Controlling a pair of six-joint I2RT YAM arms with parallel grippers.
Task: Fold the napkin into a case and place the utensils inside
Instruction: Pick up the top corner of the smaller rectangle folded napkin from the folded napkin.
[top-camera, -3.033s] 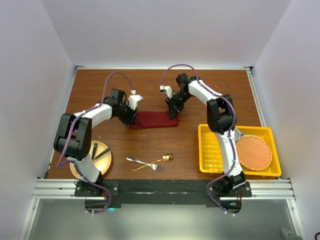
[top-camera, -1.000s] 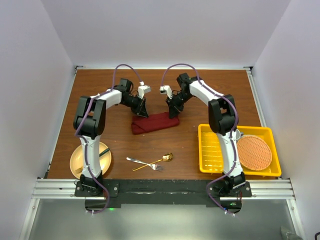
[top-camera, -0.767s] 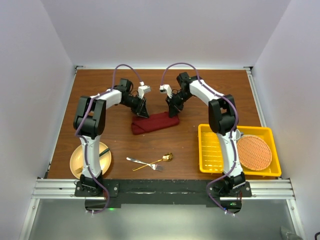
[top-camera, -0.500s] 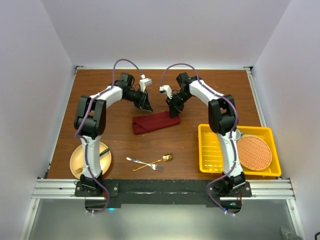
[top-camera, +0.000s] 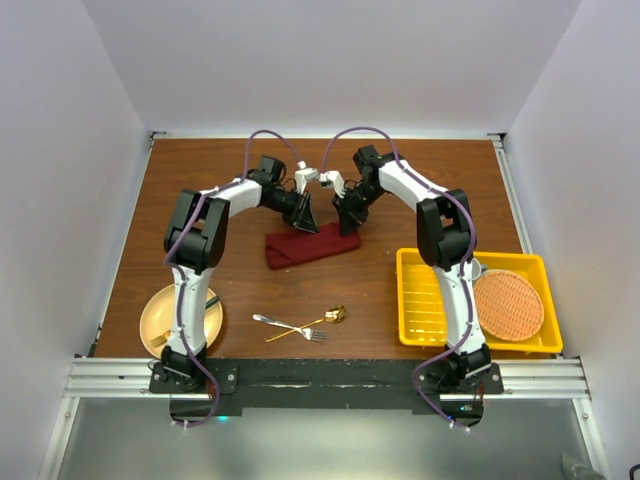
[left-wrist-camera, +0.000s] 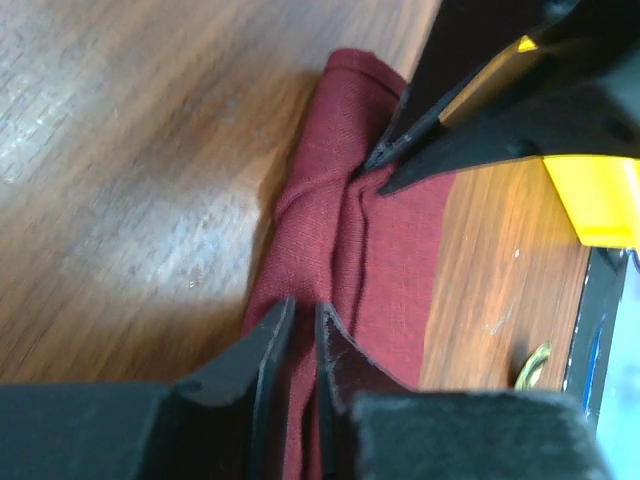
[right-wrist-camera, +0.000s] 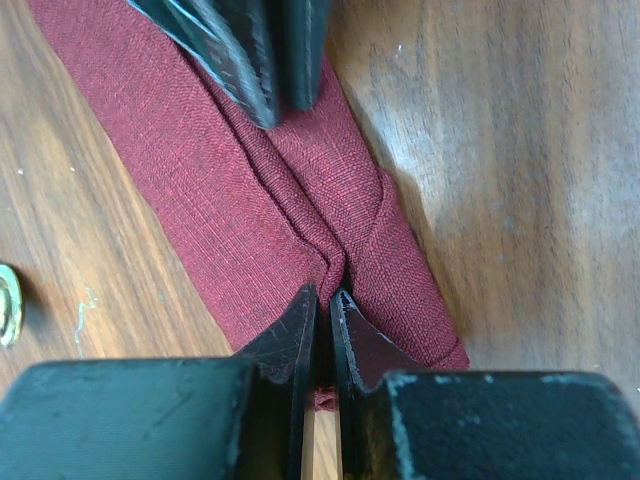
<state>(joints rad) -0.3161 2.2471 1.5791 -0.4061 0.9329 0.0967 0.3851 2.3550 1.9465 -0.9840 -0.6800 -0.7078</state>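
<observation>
The left gripper (top-camera: 308, 222) is now hanging over the middle of the napkin (top-camera: 312, 245), just beside the right gripper (top-camera: 347, 228). Three seconds earlier it was sitting at the napkin's left end. The napkin, lying straight across then, is now lying slanted, with its left end nearer the arms. The right gripper is staying where it was, its jaws closed on a pucker of cloth near the napkin's right end. The left jaws are standing a slit apart, tips down at a ridge in the cloth. Whether they are pinching it cannot be told.

Nearest the arms, a tan plate (top-camera: 160, 322) is sitting at the left, partly behind the left arm. The fork (top-camera: 272, 322) and spoon (top-camera: 336, 314) are lying crossed at centre front, well apart from the napkin. A yellow tray (top-camera: 420, 300) is resting at the right, holding a round orange mat (top-camera: 507, 303). Beyond these, the napkin is lying folded into a narrow strip at mid-table. The brown wooden table (top-camera: 200, 190) is running back to plain pale walls (top-camera: 330, 60), which are closing it in on three sides.
</observation>
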